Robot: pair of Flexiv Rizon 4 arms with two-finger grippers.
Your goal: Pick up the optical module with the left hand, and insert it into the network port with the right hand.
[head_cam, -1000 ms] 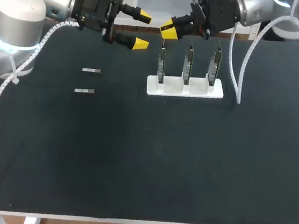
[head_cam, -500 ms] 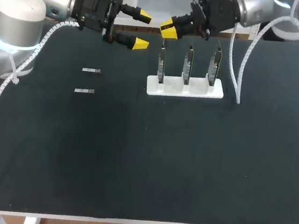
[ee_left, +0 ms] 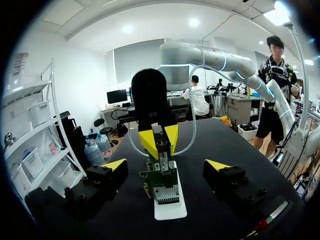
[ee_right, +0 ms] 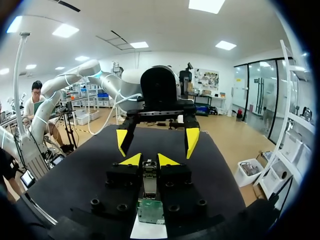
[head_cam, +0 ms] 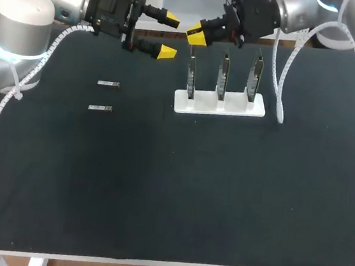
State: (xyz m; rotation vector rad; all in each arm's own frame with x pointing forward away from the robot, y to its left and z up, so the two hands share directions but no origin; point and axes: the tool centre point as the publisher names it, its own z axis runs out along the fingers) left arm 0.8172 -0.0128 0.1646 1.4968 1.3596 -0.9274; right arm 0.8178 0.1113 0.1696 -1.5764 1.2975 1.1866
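The right hand [ee_right: 149,160] is clenched on the module [ee_right: 149,174], a small metal piece pinched between its yellow tips. It is held just above the top edge of the left board [ee_right: 150,211], one of three standing upright in the white stand [head_cam: 219,105] at the far middle of the worktop [head_cam: 221,196]. The left hand [head_cam: 168,37] hangs released, fingers wide apart and grasping nothing, just left of the right hand.

The main risk, as I judge it, is misalignment. If the module meets the port tilted or off to one side, it would jam on the edge instead of sliding in. A hard push could then bend the thin board, or tip or slide the stand, which seems only to rest on the worktop. A module pinched at so small a spot could also twist or slip in the grip under load. The two hands are close, so a sideways correction by the right one could knock the left.

Both wrist views show the module between the fingertips and how it lines up with the board below. The left wrist view shows the same board from its left, with the right hand over it. Only the head view shows all three boards and two spare modules [head_cam: 108,84] lying well left of the stand. I cannot make out the port itself in any view.
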